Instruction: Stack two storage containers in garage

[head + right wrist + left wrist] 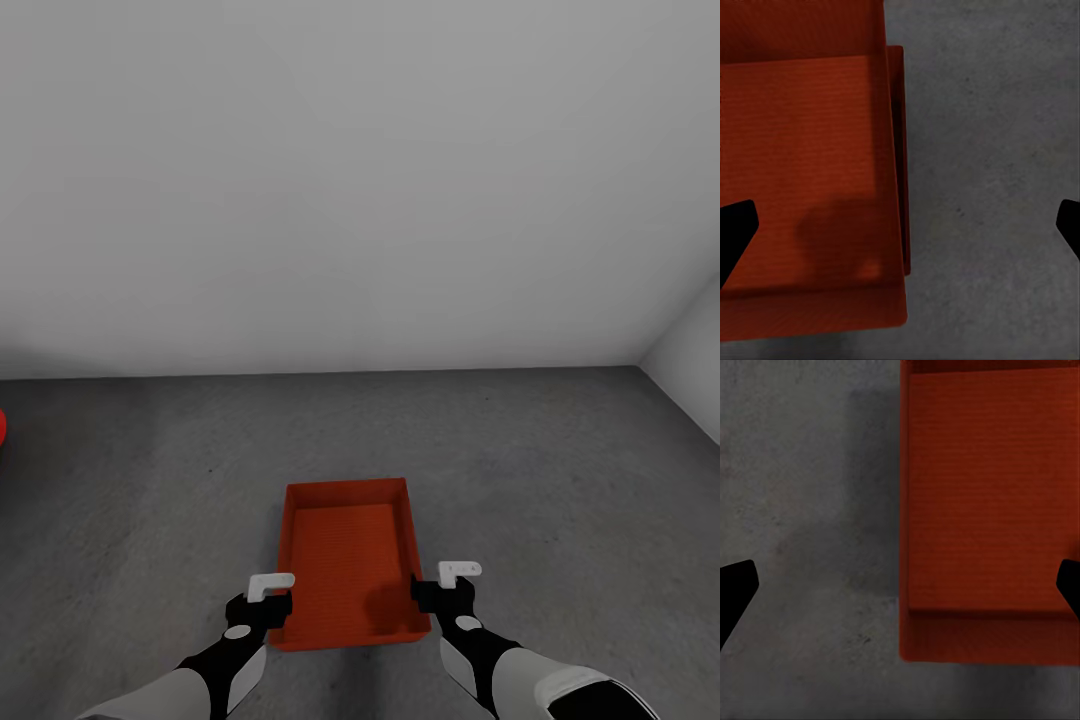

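Both jaws wide over container (350,560); head view adds wall (360,180).

Head view looking forward and down from above; wrist views close, straight down, sharing the bin (349,560) stacked on another bin (150,480).

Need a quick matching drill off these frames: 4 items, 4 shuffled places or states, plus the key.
Items:
1. storage container
2. left end effector
3. right end effector
4. red object

Places or states:
A. open, over the container's right wall
B. cut off at the head view's left edge
C. stacked on another container, nothing inside
D. open, over the container's left wall

Pairs: 1-C, 2-D, 3-A, 4-B
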You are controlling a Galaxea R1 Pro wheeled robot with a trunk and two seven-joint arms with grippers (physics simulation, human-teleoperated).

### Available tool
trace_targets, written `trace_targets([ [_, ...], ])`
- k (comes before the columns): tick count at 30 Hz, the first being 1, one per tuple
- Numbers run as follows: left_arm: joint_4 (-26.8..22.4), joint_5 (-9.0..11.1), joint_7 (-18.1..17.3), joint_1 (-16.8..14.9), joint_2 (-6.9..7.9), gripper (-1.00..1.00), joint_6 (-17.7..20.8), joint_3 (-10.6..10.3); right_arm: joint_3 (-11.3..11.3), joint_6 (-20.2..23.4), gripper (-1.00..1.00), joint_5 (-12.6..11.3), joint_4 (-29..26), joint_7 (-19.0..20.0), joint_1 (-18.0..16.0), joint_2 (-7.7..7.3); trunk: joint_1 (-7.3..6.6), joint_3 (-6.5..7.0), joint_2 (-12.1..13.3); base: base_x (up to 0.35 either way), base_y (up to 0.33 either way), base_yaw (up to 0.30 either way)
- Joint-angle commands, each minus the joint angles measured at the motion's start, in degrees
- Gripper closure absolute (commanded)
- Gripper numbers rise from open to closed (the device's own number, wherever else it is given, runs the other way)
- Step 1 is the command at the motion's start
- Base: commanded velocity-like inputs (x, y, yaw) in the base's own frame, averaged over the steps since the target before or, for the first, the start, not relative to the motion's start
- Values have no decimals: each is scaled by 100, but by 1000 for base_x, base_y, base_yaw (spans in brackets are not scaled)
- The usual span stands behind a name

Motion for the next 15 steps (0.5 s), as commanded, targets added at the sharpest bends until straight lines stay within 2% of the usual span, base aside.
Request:
trace_targets([
  [1,7,60,21,-4,0,-100,-22,-50,49,-20,-100,-54,8,-13,-5,2,-22,14,38,0,0,0],
  [8,4,60,21,-4,0,-100,-22,-50,53,-13,-100,-54,8,-13,-3,2,-176,139,318,0,0,0],
  [15,3,62,21,-4,0,-100,-23,-50,56,-12,-100,-54,8,-13,-5,2,-176,139,318,0,0,0],
])
